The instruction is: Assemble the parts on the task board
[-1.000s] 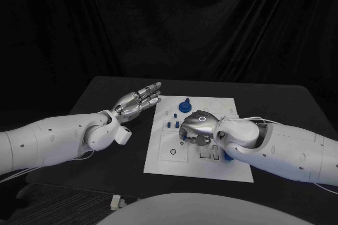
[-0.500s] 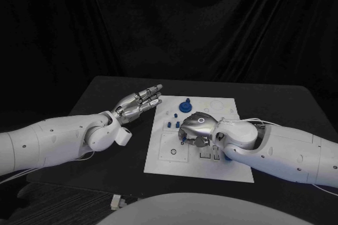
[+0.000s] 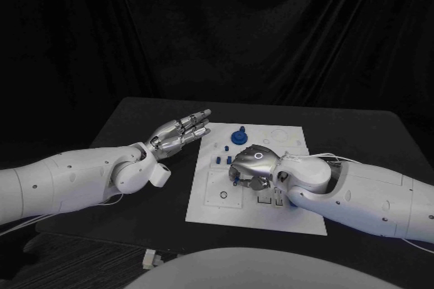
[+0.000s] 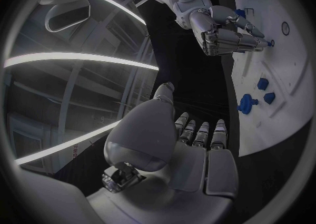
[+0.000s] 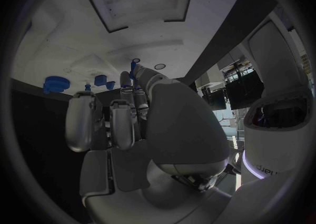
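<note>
Held a small blue part [image 4: 270, 43] pinched in right hand [image 3: 253, 167], over board [image 3: 233, 215] middle. Seemed best lowered straight and slow. Left hand [image 3: 181, 131] open, flat, at 10 o'clock. Knob [image 3: 238, 136] at 12 o'clock.

Camera layout: one head cam, two wrist fisheyes
Head looks down on worktop [image 3: 135, 123] from above; each wrist cam sits close behind its own hand; all three share the task board [image 3: 258, 204]

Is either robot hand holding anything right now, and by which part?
Right robot hand pinches a small blue part at its fingertips over the board; grip point unclear. Left robot hand holds nothing.
</note>
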`<state>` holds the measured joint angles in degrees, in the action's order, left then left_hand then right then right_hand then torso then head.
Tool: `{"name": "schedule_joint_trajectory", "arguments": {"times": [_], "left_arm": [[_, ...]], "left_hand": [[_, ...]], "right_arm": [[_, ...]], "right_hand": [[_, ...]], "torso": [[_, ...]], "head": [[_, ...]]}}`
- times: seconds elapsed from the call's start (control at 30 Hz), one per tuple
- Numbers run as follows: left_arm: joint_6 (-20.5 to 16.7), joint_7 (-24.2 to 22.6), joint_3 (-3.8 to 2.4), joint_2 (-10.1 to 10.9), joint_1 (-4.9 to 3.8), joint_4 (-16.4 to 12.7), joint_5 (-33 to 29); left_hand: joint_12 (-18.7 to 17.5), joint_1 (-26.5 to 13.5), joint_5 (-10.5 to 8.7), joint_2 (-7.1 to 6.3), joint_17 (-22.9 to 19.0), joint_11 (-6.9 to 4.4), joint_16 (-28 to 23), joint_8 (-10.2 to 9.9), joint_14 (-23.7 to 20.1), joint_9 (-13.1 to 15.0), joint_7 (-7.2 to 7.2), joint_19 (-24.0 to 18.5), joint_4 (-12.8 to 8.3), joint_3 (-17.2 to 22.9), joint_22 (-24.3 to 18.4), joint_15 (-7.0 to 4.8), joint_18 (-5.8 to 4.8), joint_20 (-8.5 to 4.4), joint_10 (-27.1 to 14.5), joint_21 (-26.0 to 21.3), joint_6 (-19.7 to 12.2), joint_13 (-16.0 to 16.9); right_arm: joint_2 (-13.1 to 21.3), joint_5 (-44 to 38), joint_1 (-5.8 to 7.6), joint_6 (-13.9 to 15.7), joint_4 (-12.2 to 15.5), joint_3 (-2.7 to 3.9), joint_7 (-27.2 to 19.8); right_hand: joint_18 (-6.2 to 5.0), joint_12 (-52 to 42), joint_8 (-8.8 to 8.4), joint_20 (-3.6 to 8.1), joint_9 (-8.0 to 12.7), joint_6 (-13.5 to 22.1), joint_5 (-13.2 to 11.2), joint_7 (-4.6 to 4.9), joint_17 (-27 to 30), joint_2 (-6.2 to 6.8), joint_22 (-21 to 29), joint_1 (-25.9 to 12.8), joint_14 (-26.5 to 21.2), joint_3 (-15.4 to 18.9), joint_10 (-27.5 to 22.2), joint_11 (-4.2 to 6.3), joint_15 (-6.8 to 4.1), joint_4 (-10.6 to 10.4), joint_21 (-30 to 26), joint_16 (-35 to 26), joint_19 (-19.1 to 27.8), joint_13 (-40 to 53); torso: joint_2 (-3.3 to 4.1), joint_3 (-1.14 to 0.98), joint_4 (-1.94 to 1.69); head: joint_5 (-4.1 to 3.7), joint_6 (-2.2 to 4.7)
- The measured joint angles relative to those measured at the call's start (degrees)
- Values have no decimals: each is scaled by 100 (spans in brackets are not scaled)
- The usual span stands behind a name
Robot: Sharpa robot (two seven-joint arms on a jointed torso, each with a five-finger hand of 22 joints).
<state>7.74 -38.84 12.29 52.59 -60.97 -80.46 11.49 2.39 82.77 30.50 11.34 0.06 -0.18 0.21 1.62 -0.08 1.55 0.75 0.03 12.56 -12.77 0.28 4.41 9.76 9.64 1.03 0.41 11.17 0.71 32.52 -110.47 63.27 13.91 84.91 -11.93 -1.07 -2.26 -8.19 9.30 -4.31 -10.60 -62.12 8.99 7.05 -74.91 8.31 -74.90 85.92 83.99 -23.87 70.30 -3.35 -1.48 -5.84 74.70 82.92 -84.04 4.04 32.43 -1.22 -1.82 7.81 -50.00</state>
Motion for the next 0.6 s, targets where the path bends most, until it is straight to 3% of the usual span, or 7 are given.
{"name": "schedule_joint_trajectory", "arguments": {"times": [0.6], "left_arm": [[56, 0, 0, -16, 6, 26, 0]], "left_hand": [[0, 0, 0, 0, 3, 0, 0, 0, 0, 5, 19, 2, 0, 0, 8, 41, 0, 43, 0, 0, 19, 0]], "right_arm": [[-19, -3, -6, -62, 9, 0, 7]], "right_hand": [[0, -2, 0, 0, 5, 0, -1, 0, 0, 0, -4, 0, 0, 0, 11, 11, 0, 0, 0, 0, 0, -1]], "torso": [[0, 0, 0]], "head": [[10, 0]]}}
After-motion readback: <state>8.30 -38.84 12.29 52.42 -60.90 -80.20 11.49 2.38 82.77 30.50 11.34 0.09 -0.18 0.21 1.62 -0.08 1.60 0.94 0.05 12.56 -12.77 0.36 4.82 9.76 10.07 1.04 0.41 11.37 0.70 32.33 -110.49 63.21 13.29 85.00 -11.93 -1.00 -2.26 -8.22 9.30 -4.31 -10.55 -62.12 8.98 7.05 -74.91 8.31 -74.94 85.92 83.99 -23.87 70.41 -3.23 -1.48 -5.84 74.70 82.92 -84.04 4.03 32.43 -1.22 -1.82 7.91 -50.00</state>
